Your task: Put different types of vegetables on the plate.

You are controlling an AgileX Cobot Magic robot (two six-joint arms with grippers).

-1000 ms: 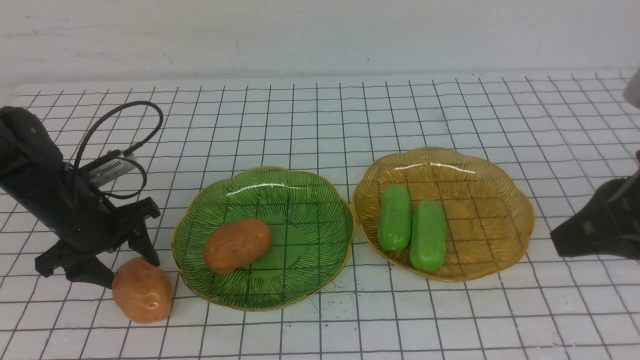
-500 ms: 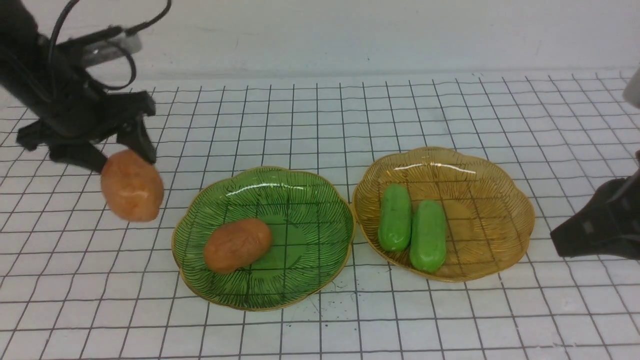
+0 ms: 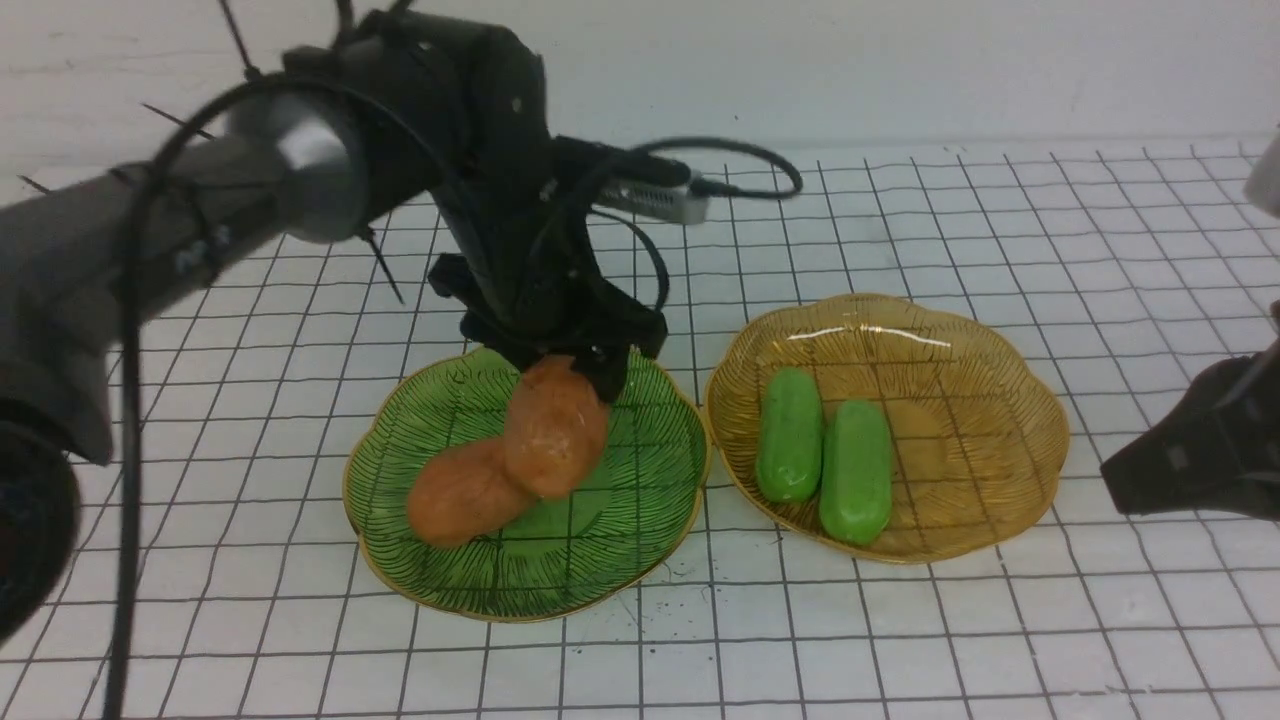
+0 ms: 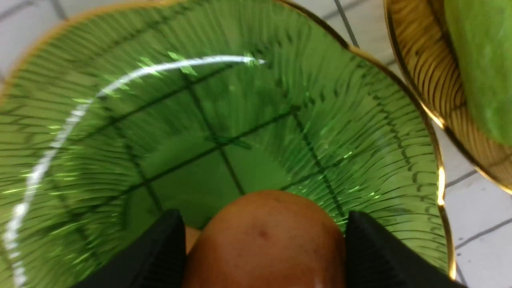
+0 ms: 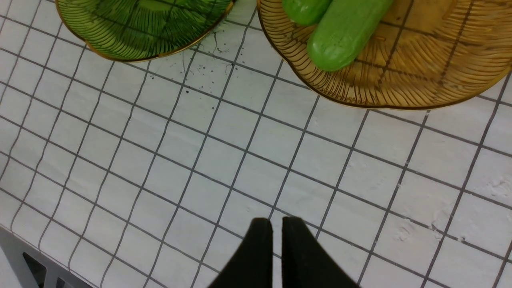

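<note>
White gridded tabletop; green plate left with one potato, cucumbers on amber plate right. Left gripper angles down from far left over green plate, pinching second potato; best lower gently beside first, then release. Right gripper pressed together, near right.

Green and amber, ribbed
Left plate green, right plate amber, both gold-rimmed; tabletop white with dark grid lines.
</note>
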